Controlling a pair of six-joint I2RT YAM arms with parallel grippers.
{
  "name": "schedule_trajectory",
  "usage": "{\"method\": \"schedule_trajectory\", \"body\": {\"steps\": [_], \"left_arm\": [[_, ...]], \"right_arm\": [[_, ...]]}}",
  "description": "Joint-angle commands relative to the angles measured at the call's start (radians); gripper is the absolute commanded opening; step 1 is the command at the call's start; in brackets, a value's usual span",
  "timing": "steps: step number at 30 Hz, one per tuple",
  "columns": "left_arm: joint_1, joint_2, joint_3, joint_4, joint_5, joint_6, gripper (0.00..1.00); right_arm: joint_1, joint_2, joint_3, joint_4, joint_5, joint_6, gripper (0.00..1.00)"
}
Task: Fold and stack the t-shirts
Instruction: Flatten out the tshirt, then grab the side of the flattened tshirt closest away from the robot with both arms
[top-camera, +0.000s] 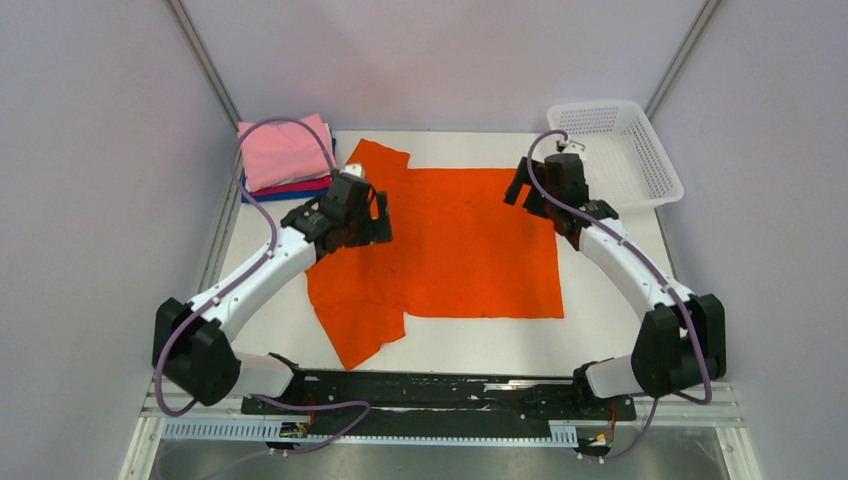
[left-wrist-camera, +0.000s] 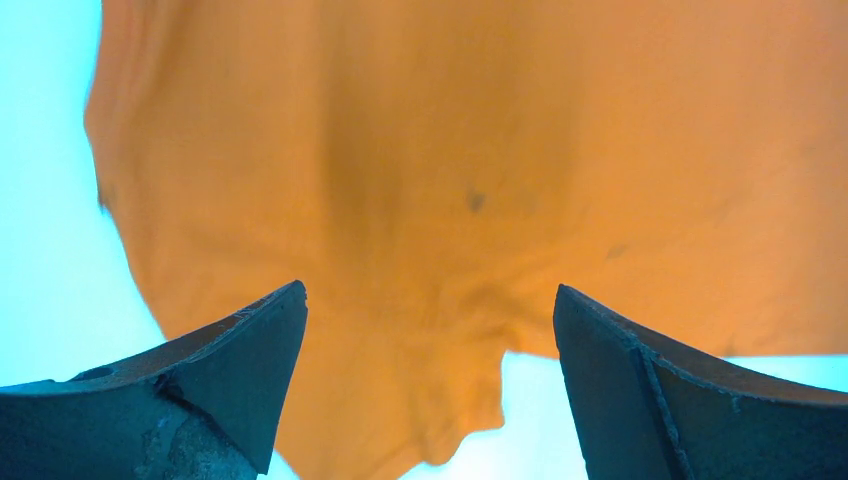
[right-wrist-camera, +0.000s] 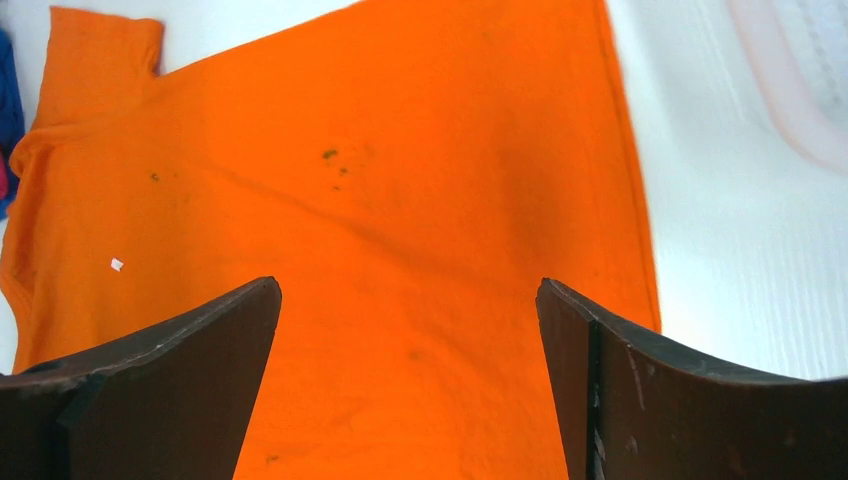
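The bright orange t-shirt (top-camera: 455, 245) lies spread flat on the white table, one sleeve at the far left and one at the near left. It fills the left wrist view (left-wrist-camera: 450, 180) and the right wrist view (right-wrist-camera: 380, 220). My left gripper (top-camera: 372, 222) is open and empty, hovering over the shirt's left side. My right gripper (top-camera: 528, 190) is open and empty above the shirt's far right corner. A stack of folded t-shirts (top-camera: 285, 155), pink on top with magenta and blue below, sits at the far left corner.
A white plastic mesh basket (top-camera: 618, 150) stands at the far right corner. Grey walls close in the table on three sides. A black rail (top-camera: 440, 390) runs along the near edge between the arm bases.
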Motion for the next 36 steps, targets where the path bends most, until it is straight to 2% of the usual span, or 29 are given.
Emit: {"method": "schedule_trajectory", "body": {"steps": [1, 4, 7, 11, 16, 27, 29, 33, 35, 36], "left_arm": [[-0.106, -0.168, -0.181, -0.171, -0.099, -0.177, 0.99], [-0.170, -0.244, -0.277, -0.253, -0.064, -0.259, 0.95], [-0.270, -0.255, -0.352, -0.339, 0.003, -0.358, 0.89], [-0.396, -0.248, -0.449, -0.347, 0.045, -0.502, 0.83], [-0.414, -0.241, -0.567, -0.238, 0.084, -0.569, 0.75], [-0.414, -0.196, -0.619, -0.138, 0.023, -0.602, 0.62], [-0.414, -0.179, -0.619, -0.130, 0.014, -0.603, 0.55], [-0.414, -0.150, -0.609, -0.125, 0.015, -0.593, 0.32], [-0.414, -0.144, -0.585, -0.162, 0.013, -0.586, 0.16], [-0.414, -0.144, -0.579, -0.171, 0.016, -0.577, 0.13]], "right_arm": [[-0.023, -0.139, -0.137, 0.030, 0.071, 0.141, 1.00], [-0.044, -0.213, -0.209, 0.030, 0.103, 0.181, 1.00], [-0.054, -0.264, -0.255, 0.032, 0.120, 0.191, 1.00], [-0.061, -0.292, -0.283, 0.032, 0.132, 0.194, 1.00], [-0.066, -0.282, -0.284, 0.032, 0.140, 0.178, 1.00], [-0.069, -0.269, -0.287, 0.030, 0.138, 0.171, 1.00], [-0.070, -0.270, -0.289, 0.031, 0.141, 0.170, 1.00], [-0.070, -0.286, -0.295, 0.013, 0.157, 0.187, 1.00], [-0.071, -0.312, -0.312, -0.012, 0.171, 0.221, 1.00], [-0.070, -0.327, -0.323, -0.034, 0.178, 0.249, 1.00]]}}
